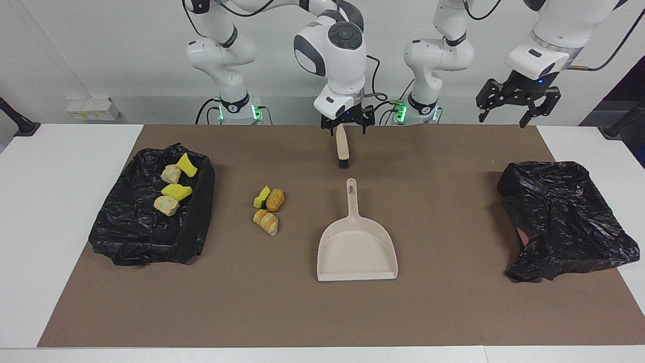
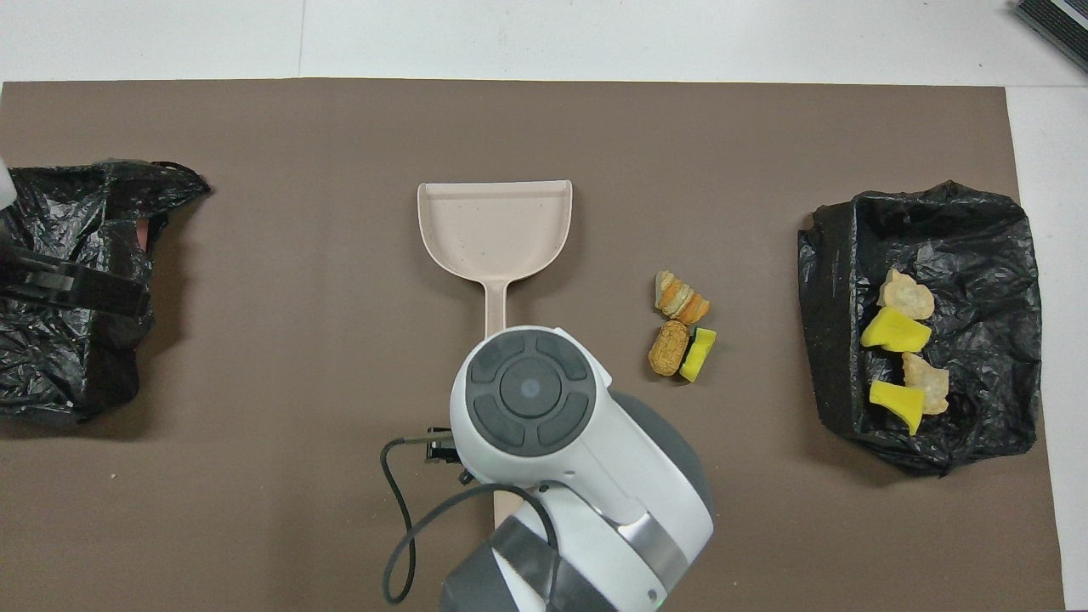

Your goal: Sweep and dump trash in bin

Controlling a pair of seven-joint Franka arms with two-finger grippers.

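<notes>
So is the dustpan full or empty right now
Empty. The dustpan lies flat on the mat with a bare tray, and three bits of trash lie loose on the mat beside it.

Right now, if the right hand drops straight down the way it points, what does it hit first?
Most likely the brush lying on the brown mat: the open right hand hangs over its handle end. Exact alignment is hard to judge from the facing view.

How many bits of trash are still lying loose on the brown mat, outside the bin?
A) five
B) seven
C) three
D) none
C: three bits lie together on the mat between the dustpan and the black-lined bin, which holds four more.
</notes>
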